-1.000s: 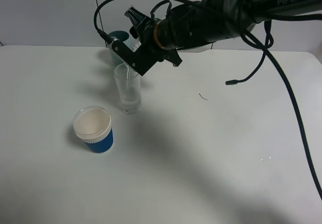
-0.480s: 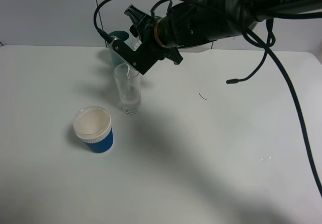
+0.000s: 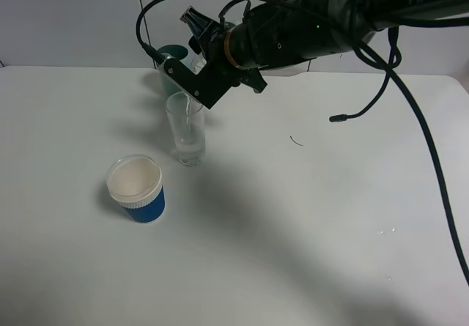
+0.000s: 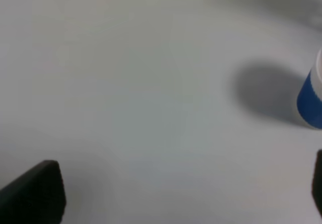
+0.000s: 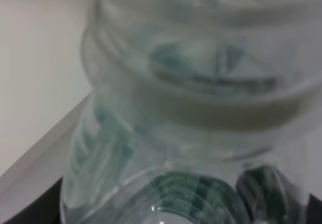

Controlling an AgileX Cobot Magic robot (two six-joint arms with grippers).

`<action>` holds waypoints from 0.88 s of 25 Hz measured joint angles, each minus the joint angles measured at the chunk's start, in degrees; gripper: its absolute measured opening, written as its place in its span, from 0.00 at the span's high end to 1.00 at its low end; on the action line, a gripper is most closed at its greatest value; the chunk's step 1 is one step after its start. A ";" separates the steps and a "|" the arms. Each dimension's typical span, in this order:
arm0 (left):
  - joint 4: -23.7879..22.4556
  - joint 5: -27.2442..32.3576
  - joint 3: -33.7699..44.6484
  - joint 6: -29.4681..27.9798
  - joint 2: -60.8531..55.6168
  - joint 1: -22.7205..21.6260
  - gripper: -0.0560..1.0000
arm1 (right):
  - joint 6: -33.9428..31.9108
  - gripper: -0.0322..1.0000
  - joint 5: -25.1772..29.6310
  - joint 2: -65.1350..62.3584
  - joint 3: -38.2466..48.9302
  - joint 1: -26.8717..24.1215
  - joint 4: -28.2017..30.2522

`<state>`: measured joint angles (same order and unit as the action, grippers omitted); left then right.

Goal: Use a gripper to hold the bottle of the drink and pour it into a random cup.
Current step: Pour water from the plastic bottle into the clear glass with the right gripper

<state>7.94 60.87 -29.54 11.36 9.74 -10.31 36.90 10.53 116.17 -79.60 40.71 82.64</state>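
Your bottle of the drink (image 5: 191,108) is clamped in the right claw (image 3: 192,66). In the right wrist view the clear ribbed bottle fills almost the whole picture. Green shows through it, and a dark finger (image 5: 30,209) of the claw sits tight at its side. In the high view the bottle is tipped over, with its mouth pointing down below the claw.

The cup (image 3: 186,132), the tall clear glass, stands right under the claw. A thin pale line (image 3: 189,110) runs from the bottle down into it. A little clear drink lies at the bottom of the glass.

A teal cup (image 3: 170,53) peeks out just behind the claw, on its far side. A blue cup (image 3: 136,189) with a wide white rim stands nearer to the high camera than the claw, off to its left, apart from the glass. All three cups stand on the white table (image 3: 308,231). A loose black cable (image 3: 344,118) end hangs to the right of the claw, with a small dark mark (image 3: 295,141) on the table near it.

Your left claw (image 4: 176,194) has its fingers wide apart, and it holds nothing. The blue cup stands beyond it.
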 joint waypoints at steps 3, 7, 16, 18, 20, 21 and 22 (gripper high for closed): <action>0.00 0.00 0.00 0.00 0.00 0.00 0.01 | 0.43 0.43 0.44 0.00 0.00 0.12 0.00; 0.00 0.00 0.00 0.00 0.00 0.00 0.01 | 1.00 0.43 0.81 0.00 0.00 0.35 0.00; 0.00 0.00 0.00 0.00 0.00 0.00 0.01 | 2.29 0.43 1.04 -0.15 0.00 0.40 0.00; 0.00 0.00 0.00 0.00 0.00 0.00 0.01 | 2.49 0.43 1.03 -0.35 -0.08 0.45 0.00; 0.00 0.00 0.00 0.00 0.00 0.00 0.01 | 2.49 0.43 1.03 -0.55 -0.28 0.52 0.00; 0.00 0.00 0.00 0.00 0.00 0.00 0.01 | 2.49 0.43 1.03 -0.62 -0.38 0.65 0.00; 0.00 0.00 0.00 0.00 0.00 0.00 0.01 | 2.49 0.43 1.03 -0.68 -0.47 0.65 0.00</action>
<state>7.94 60.87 -29.54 11.36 9.74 -10.31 39.39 11.56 115.48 -80.07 41.35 82.64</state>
